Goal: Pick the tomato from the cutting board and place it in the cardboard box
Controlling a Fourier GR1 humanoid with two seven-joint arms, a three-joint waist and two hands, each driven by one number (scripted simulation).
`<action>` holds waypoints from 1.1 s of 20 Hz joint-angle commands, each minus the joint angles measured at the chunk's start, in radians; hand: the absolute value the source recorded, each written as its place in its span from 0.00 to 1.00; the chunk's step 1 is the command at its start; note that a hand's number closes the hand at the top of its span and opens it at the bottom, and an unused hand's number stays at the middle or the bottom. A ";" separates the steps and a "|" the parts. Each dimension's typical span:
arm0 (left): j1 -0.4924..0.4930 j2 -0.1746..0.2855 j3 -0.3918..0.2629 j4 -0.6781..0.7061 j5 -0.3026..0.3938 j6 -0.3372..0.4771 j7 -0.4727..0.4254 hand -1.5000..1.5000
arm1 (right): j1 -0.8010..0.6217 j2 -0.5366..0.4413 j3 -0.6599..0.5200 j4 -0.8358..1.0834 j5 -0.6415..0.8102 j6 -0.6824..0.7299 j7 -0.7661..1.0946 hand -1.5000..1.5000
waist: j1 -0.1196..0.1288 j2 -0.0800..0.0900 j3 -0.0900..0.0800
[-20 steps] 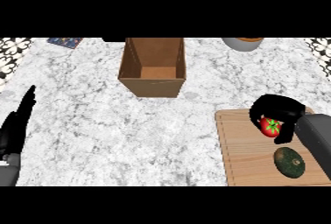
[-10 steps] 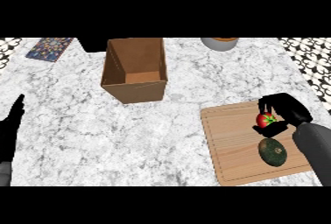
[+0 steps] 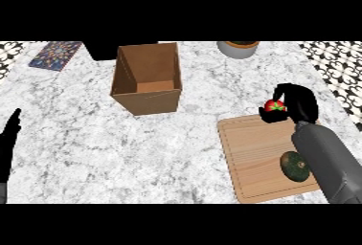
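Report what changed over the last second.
The right hand, shut on the tomato throughout, has carried it from over the cutting board past its far edge. The cardboard box, the green fruit on the board and the open left hand stayed put.

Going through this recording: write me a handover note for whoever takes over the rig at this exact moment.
Right hand: shut on the tomato, which shows just past the cutting board's far edge, apparently lifted.
Left hand: open, resting at the view's left edge.
Cardboard box: upright, open, nothing visible inside.
Done: grasp.
Left: carry to the box, release inside.
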 commanded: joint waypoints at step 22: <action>-0.117 -0.039 -0.035 -0.008 -0.024 -0.043 -0.020 0.50 | -0.594 0.357 0.128 -0.184 0.265 0.015 1.096 1.00 | 0.144 0.078 0.017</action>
